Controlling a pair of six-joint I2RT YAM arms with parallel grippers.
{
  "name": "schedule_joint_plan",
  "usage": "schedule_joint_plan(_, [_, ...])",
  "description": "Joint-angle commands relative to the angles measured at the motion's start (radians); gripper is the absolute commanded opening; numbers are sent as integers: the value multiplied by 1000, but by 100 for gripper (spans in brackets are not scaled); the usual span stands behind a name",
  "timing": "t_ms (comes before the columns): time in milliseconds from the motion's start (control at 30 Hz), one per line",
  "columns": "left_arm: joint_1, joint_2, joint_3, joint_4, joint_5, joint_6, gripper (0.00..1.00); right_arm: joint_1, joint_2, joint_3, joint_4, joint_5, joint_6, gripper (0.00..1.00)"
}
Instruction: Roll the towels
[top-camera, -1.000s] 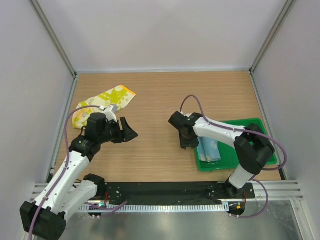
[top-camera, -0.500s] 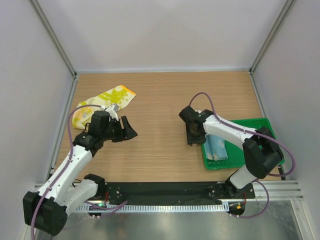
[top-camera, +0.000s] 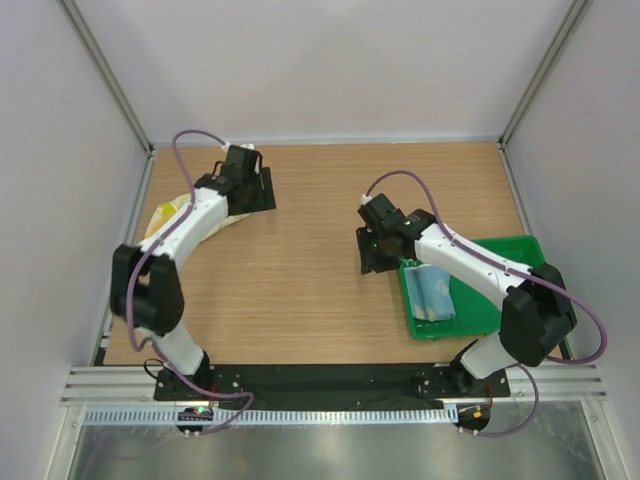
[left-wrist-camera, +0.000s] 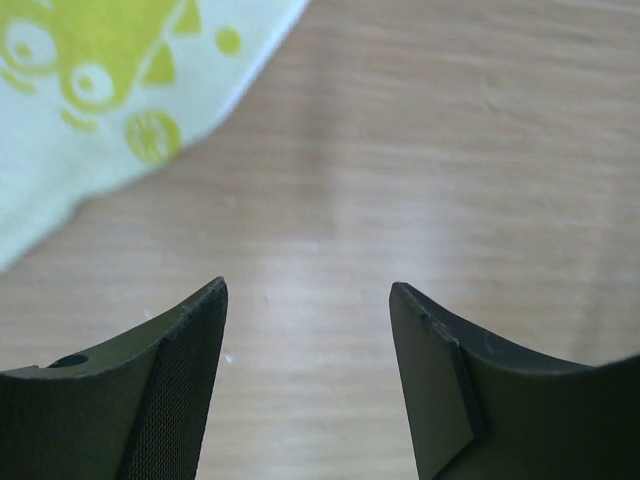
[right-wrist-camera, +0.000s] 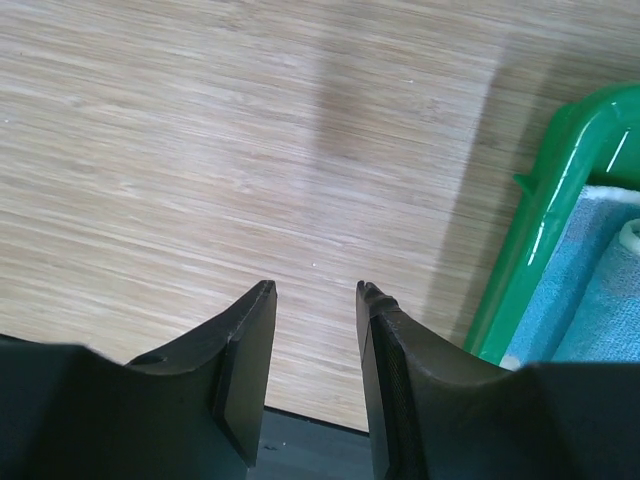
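From above, your left pincer (top-camera: 254, 194) is in the upper left of the frame, right by the yellow towel (top-camera: 163, 215), and the arm hides most of that towel. Your right pincer (top-camera: 369, 262) hangs in the middle right, just beside the green tray (top-camera: 520, 241), where the blue towel (top-camera: 435, 292) lies bunched up long and thin. In the left wrist view, the left pincer (left-wrist-camera: 308, 300) is spread wide with nothing in it, and under it is bare worktop (left-wrist-camera: 430, 140). The yellow towel (left-wrist-camera: 80, 100) is off in the upper left corner, soft, pale and flat, with lime shapes, and not rolled. If you go straight down here, I think you will pinch wood and miss the cloth. In the right wrist view, the right pincer (right-wrist-camera: 315, 290) is a little spread and holds nothing. The tray (right-wrist-camera: 520, 250) rim is close on the right, so a sideways move could bump it and push the blue towel (right-wrist-camera: 590, 290) around.
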Motion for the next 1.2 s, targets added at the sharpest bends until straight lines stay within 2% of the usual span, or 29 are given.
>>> schedule_joint_plan(0, [6,244,207,-115,-251,114,66,-1,-51,25,2,-31,-34,45])
schedule_joint_plan(33, [4,294,300,-125,-264,133,65,-2,-56,22,2,-33,-35,45])
schedule_joint_plan(133, [4,485,453,-185,-301,190,61,-1,-72,-5,1,-31,-48,45])
schedule_joint_plan(167, [4,533,556,-208,-310,202,60,-1,-77,-17,-5,-27,-51,45])
schedule_joint_plan(267, [4,664,701,-276,-333,234,60,-2,-101,-51,-7,-27,-51,45])
schedule_joint_plan(533, [15,822,873,-323,-319,250,63,-2,-128,-90,1,-38,-48,45])
schedule_joint_plan(667, [39,845,887,-314,-269,211,58,-1,-131,-93,-4,-25,-51,45])
schedule_joint_plan(867, [73,876,887,-303,-190,193,43,-1,-135,-105,-9,-19,-55,45])
schedule_joint_plan(967, [79,903,916,-317,-167,202,33,-2,-135,-111,-7,-16,-54,45])
schedule_joint_plan(1033, [81,922,930,-325,-135,210,21,-1,-135,-116,-4,-16,-52,45])
schedule_joint_plan(1100, [82,929,947,-328,-111,213,5,-1,-135,-120,-1,-21,-48,45])
schedule_joint_plan(1133, [82,932,952,-337,-94,211,0,-1,-135,-122,1,-21,-48,45])
schedule_joint_plan(1167, [84,928,950,-339,-76,208,0,-1,-137,-123,1,-19,-43,45])
